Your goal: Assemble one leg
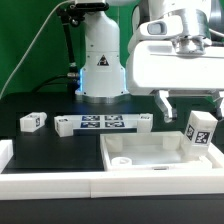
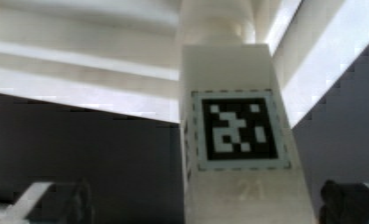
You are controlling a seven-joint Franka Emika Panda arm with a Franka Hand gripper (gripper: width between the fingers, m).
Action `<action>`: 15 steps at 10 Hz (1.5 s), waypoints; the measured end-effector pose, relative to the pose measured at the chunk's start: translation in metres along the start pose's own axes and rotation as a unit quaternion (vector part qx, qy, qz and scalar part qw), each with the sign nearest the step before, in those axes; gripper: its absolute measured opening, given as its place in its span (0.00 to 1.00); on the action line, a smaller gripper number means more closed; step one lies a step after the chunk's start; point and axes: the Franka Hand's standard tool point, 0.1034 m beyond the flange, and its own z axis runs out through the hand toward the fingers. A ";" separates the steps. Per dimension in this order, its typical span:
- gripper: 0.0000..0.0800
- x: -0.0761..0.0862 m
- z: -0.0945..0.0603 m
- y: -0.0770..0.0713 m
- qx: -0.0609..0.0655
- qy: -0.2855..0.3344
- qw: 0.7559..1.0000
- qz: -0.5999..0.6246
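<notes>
A white leg [image 1: 200, 131] with a black-and-white tag stands upright at the near corner of the large white panel [image 1: 140, 153], on the exterior view's right. My gripper [image 1: 193, 103] hangs just above it, open, with one finger on each side and nothing held. In the wrist view the leg [image 2: 238, 110] fills the middle with its tag facing the camera. It stands between my fingers [image 2: 46, 203], nearer to one than the other, and neither clearly touches it. My gripper [image 2: 199, 204] is open there too.
A second leg [image 1: 33, 121] lies on the black table at the exterior view's left. The marker board [image 1: 100, 124] lies in front of the robot base [image 1: 100, 60]. A white block [image 1: 5, 152] sits at the left edge. A white border [image 1: 100, 185] runs along the front.
</notes>
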 end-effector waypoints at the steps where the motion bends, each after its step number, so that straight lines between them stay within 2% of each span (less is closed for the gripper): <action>1: 0.81 -0.002 0.001 -0.001 0.001 -0.006 1.000 0.000; 3: 0.81 -0.003 0.003 -0.002 0.005 -0.024 1.000 0.001; 4: 0.81 -0.008 0.007 -0.003 0.009 -0.054 0.998 0.001; 7: 0.81 -0.003 0.008 -0.006 0.032 -0.188 0.982 0.006; 8: 0.81 -0.001 0.008 -0.004 0.034 -0.210 0.977 0.007; 9: 0.81 -0.006 0.005 -0.006 0.041 -0.273 0.961 0.007; 10: 0.81 -0.002 0.004 -0.005 0.047 -0.324 0.945 0.006; 11: 0.81 0.006 0.008 -0.003 0.047 -0.332 0.942 0.003; 14: 0.80 0.006 0.010 -0.001 0.045 -0.319 0.947 0.003; 15: 0.59 0.006 0.011 -0.001 0.044 -0.319 0.947 0.003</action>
